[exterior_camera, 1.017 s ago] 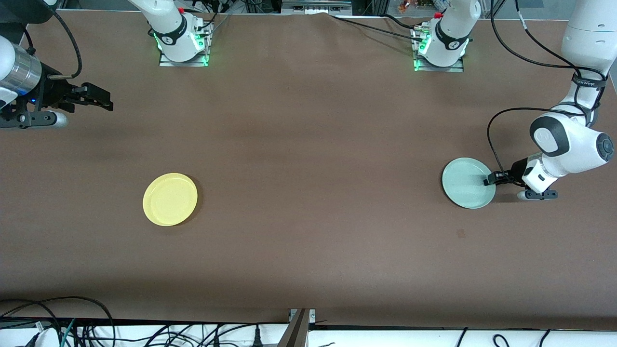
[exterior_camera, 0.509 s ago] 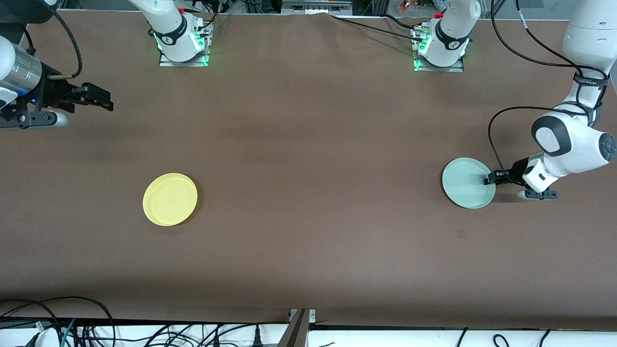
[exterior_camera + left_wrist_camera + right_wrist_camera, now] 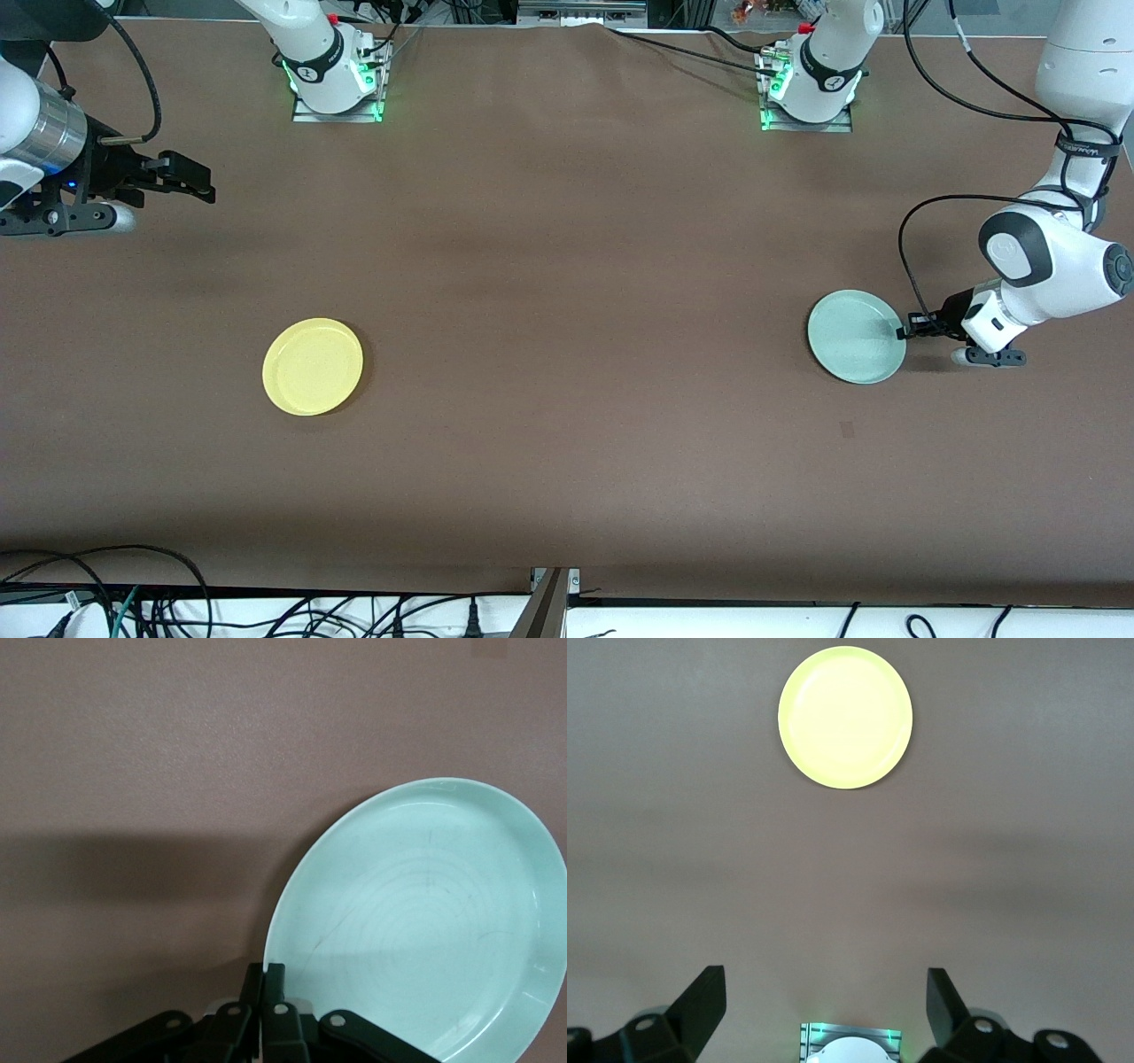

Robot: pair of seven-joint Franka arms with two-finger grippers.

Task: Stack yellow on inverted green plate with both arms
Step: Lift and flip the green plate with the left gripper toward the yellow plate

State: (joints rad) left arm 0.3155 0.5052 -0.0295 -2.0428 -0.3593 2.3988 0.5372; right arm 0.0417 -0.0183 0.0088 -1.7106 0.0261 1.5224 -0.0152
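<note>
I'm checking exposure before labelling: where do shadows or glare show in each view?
Front view: even light, faint shadow beside the yellow plate and under the left gripper. Left wrist view: a broad dark shadow band on the table, soft sheen on the green plate. Right wrist view: the yellow plate looks washed out; right gripper open.

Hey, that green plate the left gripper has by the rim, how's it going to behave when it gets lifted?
The green plate looks rigid, so it likely won't flex. Its glossy surface may slip, since the left gripper pinches only a thin rim edge. Held off-centre, it will probably droop or swing.
</note>
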